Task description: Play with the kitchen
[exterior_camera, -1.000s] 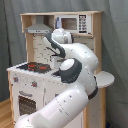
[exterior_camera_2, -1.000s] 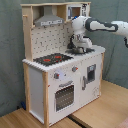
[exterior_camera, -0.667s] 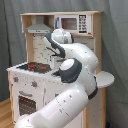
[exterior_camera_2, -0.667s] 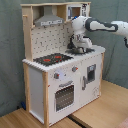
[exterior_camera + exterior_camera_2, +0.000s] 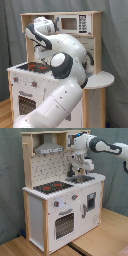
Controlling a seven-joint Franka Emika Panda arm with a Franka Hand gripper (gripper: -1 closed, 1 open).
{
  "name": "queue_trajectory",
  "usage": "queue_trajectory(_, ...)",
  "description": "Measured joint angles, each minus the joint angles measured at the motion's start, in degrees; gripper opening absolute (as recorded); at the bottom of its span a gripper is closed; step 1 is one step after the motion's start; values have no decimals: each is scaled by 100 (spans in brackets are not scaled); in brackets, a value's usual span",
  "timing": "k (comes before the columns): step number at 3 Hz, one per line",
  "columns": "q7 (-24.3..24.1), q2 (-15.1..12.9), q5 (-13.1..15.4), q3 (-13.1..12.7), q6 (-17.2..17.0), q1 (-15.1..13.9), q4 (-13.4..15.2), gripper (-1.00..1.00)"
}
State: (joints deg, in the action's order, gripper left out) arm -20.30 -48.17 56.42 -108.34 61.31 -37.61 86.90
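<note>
Hovering low over sink end of white and light-wood toy kitchen (image 5: 60, 203), standing on wooden floor; gripper (image 5: 81, 172) close beside black faucet (image 5: 76, 170). Finger opening: apparently open, how far cannot tell. Risk: descending further, striking faucet or sink rim, tipping lightweight unit.

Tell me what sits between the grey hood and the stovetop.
Only the patterned back lies between the grey hood and the stovetop; nothing hangs there, as the second exterior view shows.
</note>
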Motion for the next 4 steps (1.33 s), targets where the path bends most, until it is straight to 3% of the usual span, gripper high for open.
queue_trajectory(1, -129, 315, 1, -462, -87, 5, 146, 100)
queue_trajectory(2, -248, 734, 182, -804, -30, 15, 147, 100)
queue_trajectory(3, -285, 1166, 321, -841, 374, 38, 147, 100)
queue_trajectory(4, -326, 1261, 682, -841, 791, 39, 264, 100)
